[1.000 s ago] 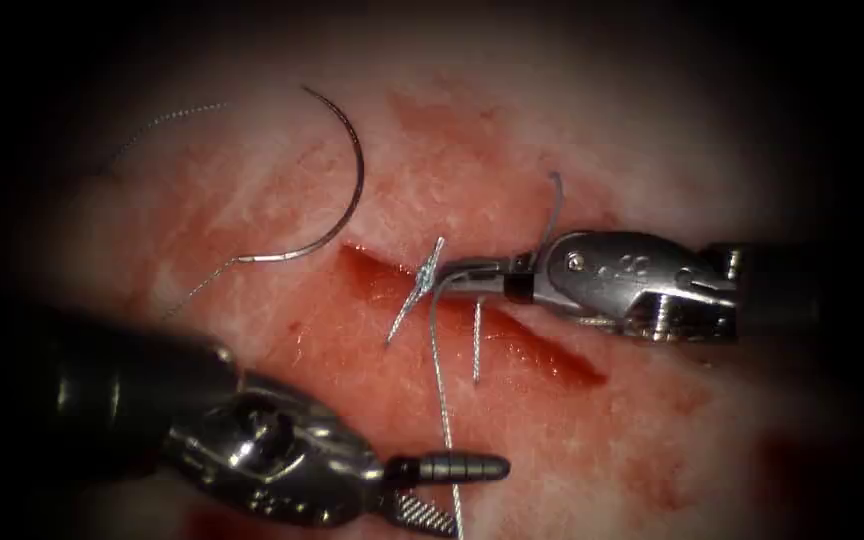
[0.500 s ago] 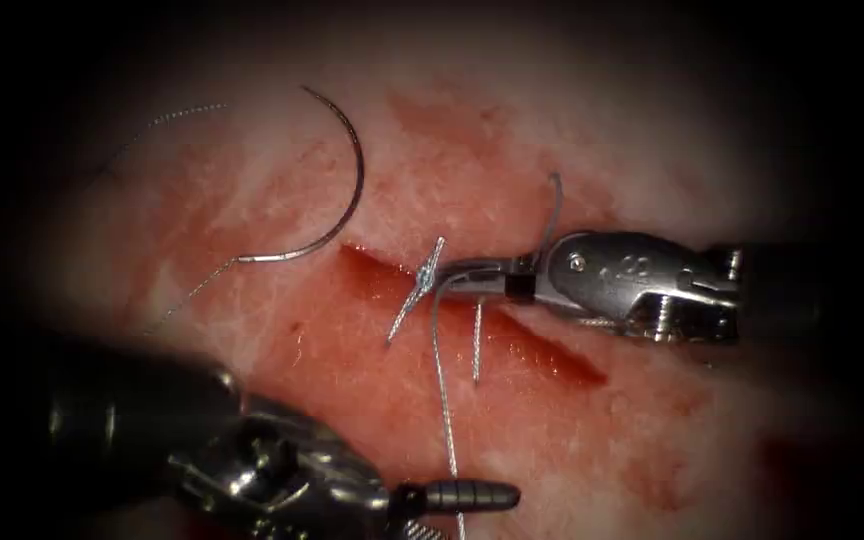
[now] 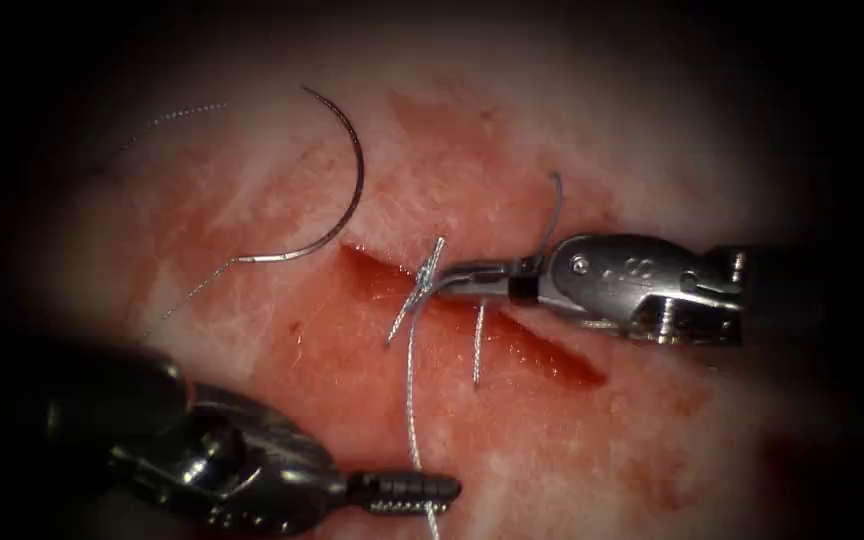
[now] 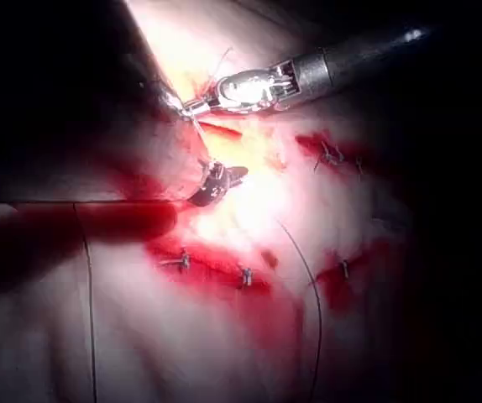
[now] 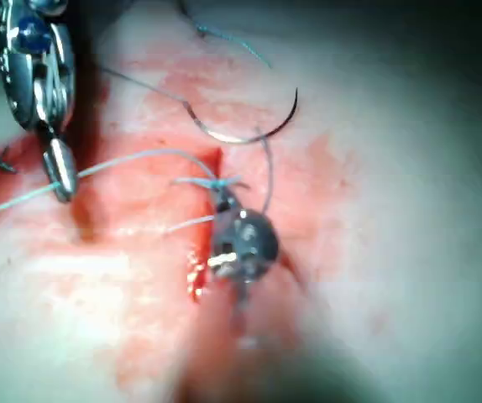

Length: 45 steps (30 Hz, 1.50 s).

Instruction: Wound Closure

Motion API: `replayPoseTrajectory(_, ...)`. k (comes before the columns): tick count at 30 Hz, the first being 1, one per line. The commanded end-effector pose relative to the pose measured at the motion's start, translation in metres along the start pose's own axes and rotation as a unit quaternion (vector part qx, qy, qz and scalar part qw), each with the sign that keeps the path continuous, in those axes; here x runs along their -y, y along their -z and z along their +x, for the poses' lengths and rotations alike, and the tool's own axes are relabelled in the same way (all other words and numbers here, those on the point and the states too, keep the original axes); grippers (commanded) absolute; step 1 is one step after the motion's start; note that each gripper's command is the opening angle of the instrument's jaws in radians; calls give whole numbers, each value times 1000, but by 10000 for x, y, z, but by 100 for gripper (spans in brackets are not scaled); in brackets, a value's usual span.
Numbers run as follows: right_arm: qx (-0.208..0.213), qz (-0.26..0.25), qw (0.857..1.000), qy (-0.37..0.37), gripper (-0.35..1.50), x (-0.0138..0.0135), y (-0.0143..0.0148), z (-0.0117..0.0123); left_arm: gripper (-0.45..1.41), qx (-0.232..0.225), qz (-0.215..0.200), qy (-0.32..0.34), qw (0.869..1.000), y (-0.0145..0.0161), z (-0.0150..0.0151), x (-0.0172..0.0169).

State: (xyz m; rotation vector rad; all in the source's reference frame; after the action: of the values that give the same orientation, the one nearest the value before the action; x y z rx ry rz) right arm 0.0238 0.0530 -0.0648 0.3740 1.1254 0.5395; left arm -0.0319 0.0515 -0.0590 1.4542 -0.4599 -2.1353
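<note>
Steel of the left arm's hand (image 3: pixel 407 492) lies low in the endoscope view, on the left side of the cut (image 3: pixel 472 315), closed on the thread (image 3: pixel 410 400), which runs from it up to the knot (image 3: pixel 426 275) at the cut's edge. That hand also shows in the right wrist view (image 5: pixel 59 180), with the pale strand stretched from its tip toward the knot (image 5: pixel 217 181). The right arm's hand (image 3: pixel 452 275) reaches in from the right along the cut, its narrow tips closed on the thread just beside the knot; a loose grey thread end (image 3: pixel 552 205) curls up behind it. Two short cut tails (image 3: pixel 478 345) hang from the stitch over the red fluid (image 3: pixel 352 330). The curved needle (image 3: pixel 337 185) lies free on the tissue (image 3: pixel 652 440) up and to the left of the cut, held by neither hand and not in the tissue, its trailing thread running off to the left. In the right wrist view the needle (image 5: pixel 258 130) rests above the knot.
</note>
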Motion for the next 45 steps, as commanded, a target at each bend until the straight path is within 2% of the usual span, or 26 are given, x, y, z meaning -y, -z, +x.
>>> replayPoseTrajectory(1,-2,1,1000,0,-35,3,-3,-3,-35,-1,0,9,1000,-3,0,-5)
replayPoseTrajectory(8,-15,9,1000,-5,-35,30,30,-4,-35,-2,-1,13,1000,16,-13,5)
replayPoseTrajectory(18,-38,10,999,-10,-35,61,45,-1,-35,22,-4,-3,1000,32,-32,28)
replayPoseTrajectory(19,-40,11,999,-11,-15,64,46,1,-35,25,-4,-5,1000,32,-37,29)
replayPoseTrajectory(20,-47,12,999,-13,29,69,48,5,-35,29,-8,-9,1000,31,-43,31)
replayPoseTrajectory(21,-50,12,999,-14,49,71,49,7,-35,30,-8,-9,999,31,-46,31)
replayPoseTrajectory(23,-58,14,998,-19,103,75,55,15,-35,32,-10,-16,999,30,-57,31)
replayPoseTrajectory(26,-68,14,997,-27,128,77,63,22,-35,34,-12,-21,999,29,-65,31)
replayPoseTrajectory(29,-78,14,997,-27,145,77,74,29,-35,36,-15,-25,999,29,-72,31)
replayPoseTrajectory(31,-80,11,996,-26,148,77,79,32,-35,38,-16,-26,999,28,-74,30)
replayPoseTrajectory(34,-104,8,994,-14,128,69,89,36,-35,36,-19,-28,999,27,-75,27)
replayPoseTrajectory(37,-108,-1,994,-2,76,58,92,37,-35,37,-22,-31,999,26,-74,26)
replayPoseTrajectory(38,-106,-12,994,9,5,50,92,35,-35,35,-22,-31,999,25,-74,27)
replayPoseTrajectory(40,-103,-38,994,20,-35,37,89,33,-35,35,-24,-34,999,24,-74,26)
replayPoseTrajectory(45,-95,-62,993,28,-35,16,76,25,-35,32,-31,-38,998,23,-70,24)
